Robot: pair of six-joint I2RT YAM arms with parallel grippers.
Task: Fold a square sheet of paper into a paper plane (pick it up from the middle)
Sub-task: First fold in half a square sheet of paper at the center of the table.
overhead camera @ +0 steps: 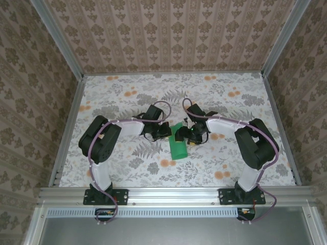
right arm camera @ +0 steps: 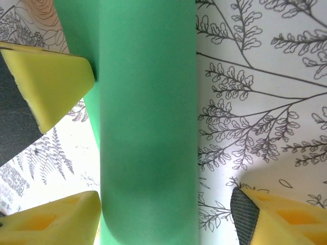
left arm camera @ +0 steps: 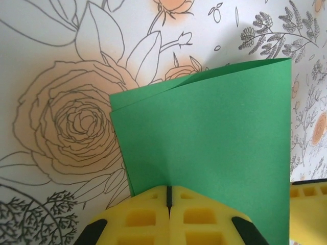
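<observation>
- First fold in hand, at a guess: square sheet of paper (overhead camera: 179, 146) doubled over lengthwise, bend soft and rounded, not yet creased.
- Placed mid-desk (overhead camera: 127, 92), between the two tools; long axis roughly near-to-far.
- Left tool (left arm camera: 168, 199) pinched tight on the sheet's left edge, the two layers splaying apart at the far corner.
- Right tool (right arm camera: 163, 219) spread wide, astride the rounded bend, clamping nothing.
- Next, likely: pressing along the bend to set the crease, edges kept matched.
</observation>
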